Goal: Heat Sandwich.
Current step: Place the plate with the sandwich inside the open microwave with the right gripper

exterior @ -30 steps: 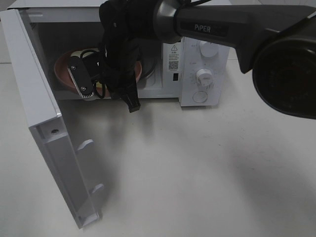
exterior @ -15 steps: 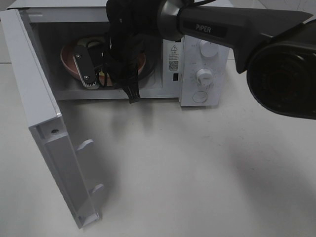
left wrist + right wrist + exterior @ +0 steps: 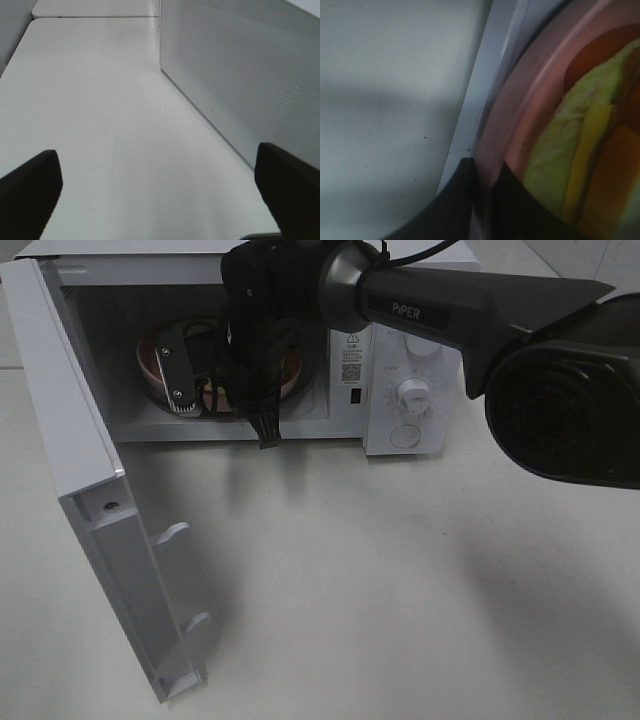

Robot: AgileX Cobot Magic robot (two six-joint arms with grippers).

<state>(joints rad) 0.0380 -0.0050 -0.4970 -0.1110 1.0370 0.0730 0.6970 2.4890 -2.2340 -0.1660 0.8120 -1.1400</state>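
Observation:
The sandwich (image 3: 570,160), pale yellow-green filling showing, lies on a round pink plate (image 3: 520,115). In the right wrist view my right gripper (image 3: 482,170) is shut on the plate's rim, one dark finger on each side. From the high view, the right arm reaches into the open microwave (image 3: 415,360) and holds the plate (image 3: 150,360) inside the cavity; the arm hides most of the sandwich there. My left gripper (image 3: 160,200) stands wide open over bare table with nothing between its fingers.
The microwave door (image 3: 80,490) swings out to the left, toward the table's front. Its control knobs (image 3: 412,395) sit right of the cavity. Beside the left gripper stands a perforated wall (image 3: 240,75).
The right gripper has carried the plate from the front of the opening deeper into the microwave cavity. The left gripper stays open.

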